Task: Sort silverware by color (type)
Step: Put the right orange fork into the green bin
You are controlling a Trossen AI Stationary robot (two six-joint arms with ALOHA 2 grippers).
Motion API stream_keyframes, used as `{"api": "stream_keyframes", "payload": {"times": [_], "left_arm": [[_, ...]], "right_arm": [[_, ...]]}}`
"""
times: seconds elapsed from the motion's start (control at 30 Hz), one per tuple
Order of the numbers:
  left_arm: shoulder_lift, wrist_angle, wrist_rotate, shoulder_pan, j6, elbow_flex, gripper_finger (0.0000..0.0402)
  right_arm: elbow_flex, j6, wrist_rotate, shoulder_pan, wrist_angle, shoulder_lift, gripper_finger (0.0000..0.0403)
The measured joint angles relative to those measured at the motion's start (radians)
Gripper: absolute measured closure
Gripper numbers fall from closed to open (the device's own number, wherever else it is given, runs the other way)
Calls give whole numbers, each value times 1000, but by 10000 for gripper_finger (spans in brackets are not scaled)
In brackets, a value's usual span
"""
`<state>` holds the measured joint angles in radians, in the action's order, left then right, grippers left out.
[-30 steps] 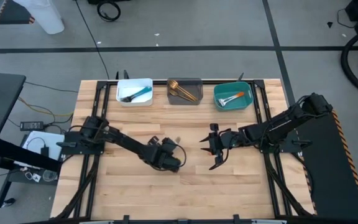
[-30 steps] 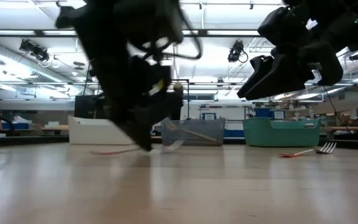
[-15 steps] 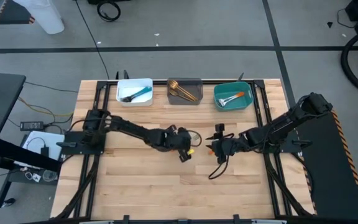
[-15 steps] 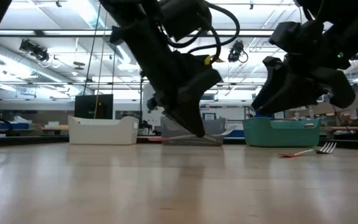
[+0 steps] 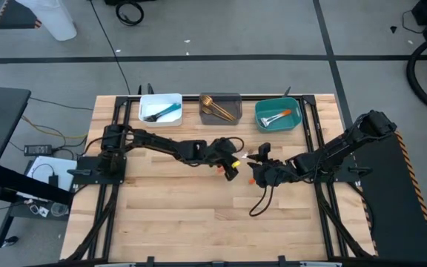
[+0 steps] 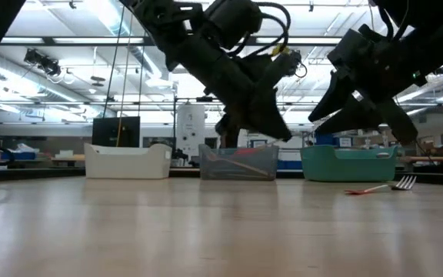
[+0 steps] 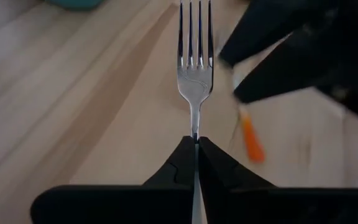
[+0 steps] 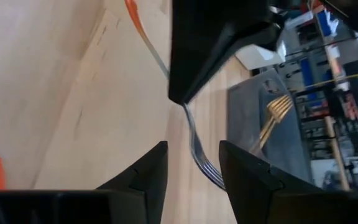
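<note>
Wooden planks made up the table (image 5: pixel 161 208), and three bins stood in a row along its far edge: a white bin (image 5: pixel 161 109), a grey bin (image 5: pixel 220 108) and a teal bin (image 5: pixel 277 115). A blue-handled utensil (image 5: pixel 165 113) lay in the white bin, gold forks (image 5: pixel 217 108) in the grey bin, and orange-handled silverware (image 5: pixel 273 119) in the teal bin. Nearer the middle of the table than the grey bin, the left gripper (image 5: pixel 230 165) had its fingers pinched tight on the stem of a silver fork (image 7: pixel 195 56), whose tines pointed away from the fingers; its handle was orange. The right gripper (image 5: pixel 256 167) was just beside the left gripper, on the teal bin's side, with its fingers (image 8: pixel 247 171) parted and nothing between them. In the left wrist view an orange-handled utensil (image 7: pixel 251 138) lay on the wood just beyond the fork. In the low view another orange-handled fork (image 6: pixel 381 186) lay on the table in front of the teal bin.
</note>
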<state>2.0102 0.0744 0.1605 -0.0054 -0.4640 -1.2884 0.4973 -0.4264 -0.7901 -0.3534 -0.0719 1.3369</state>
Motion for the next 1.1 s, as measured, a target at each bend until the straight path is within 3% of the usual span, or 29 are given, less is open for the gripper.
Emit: {"api": "stream_keyframes", "payload": {"times": [0.27, 0.73, 1.1], "left_arm": [[0, 73, -69, 29, 6, 0, 387], [-1, 173, -76, 37, -47, 0, 386], [-1, 229, -77, 41, -50, 0, 386]], "right_arm": [[32, -127, -59, 10, 35, 0, 267], [79, -232, -40, 95, 116, 3, 291], [79, -251, -32, 95, 99, 3, 352]]}}
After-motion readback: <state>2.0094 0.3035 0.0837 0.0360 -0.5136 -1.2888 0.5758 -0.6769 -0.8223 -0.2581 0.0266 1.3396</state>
